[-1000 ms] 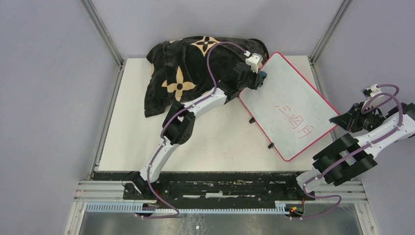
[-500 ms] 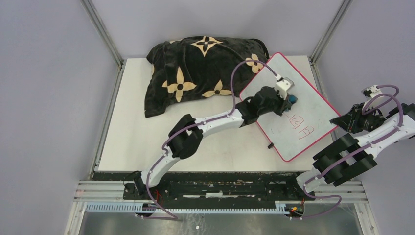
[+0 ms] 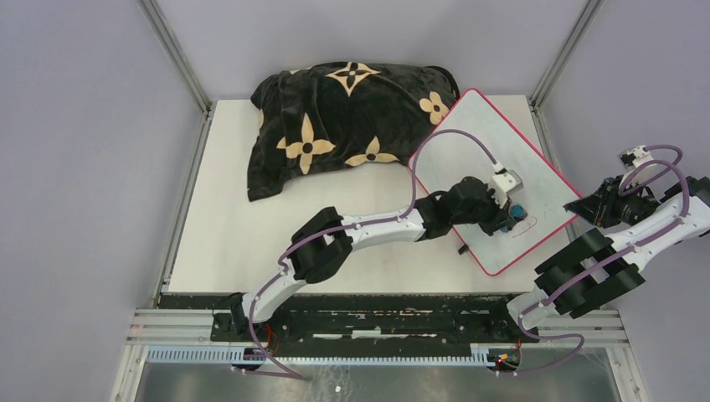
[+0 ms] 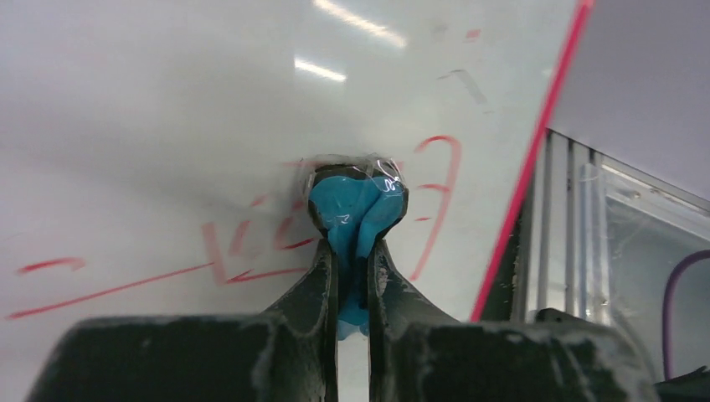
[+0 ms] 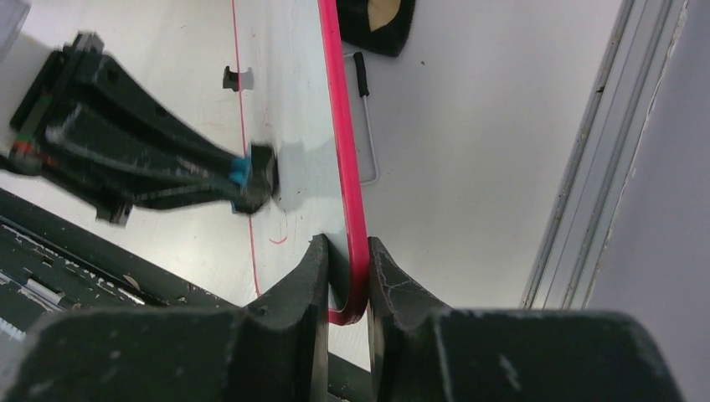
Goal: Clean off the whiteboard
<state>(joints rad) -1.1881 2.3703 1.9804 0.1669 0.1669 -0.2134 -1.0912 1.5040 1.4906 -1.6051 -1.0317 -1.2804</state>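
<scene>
Whiteboard (image 3: 469,138): white, rounded corners, red-pink rim. Top external view: set at a slant on the right part of the table (image 3: 243,226), far corner just beside the black pillow (image 3: 335,117) with tan flowers, right corner reaching beyond the table's right edge. Left gripper (image 3: 517,213) over the near-right area of the board, with a blue eraser pad (image 3: 520,210) at its tip and red marks (image 3: 526,224) just beside it. Right gripper (image 3: 583,205) at the board's right corner, finger state not readable from here. Left wrist view: left gripper (image 4: 356,251) with fingers drawn close, pinching the blue eraser pad (image 4: 352,205), pad pressed to the whiteboard (image 4: 167,100) on top of red marks (image 4: 251,251); rim (image 4: 536,159) running along the right. Right wrist view: right gripper (image 5: 347,251) with fingers nipped tight on the rim (image 5: 343,151) at the rounded corner of the whiteboard (image 5: 285,67); left gripper (image 5: 251,176) on the board's face, a small red stroke (image 5: 280,239) near it; table (image 5: 469,126) beyond the rim, corner of pillow (image 5: 381,21) at the top.
</scene>
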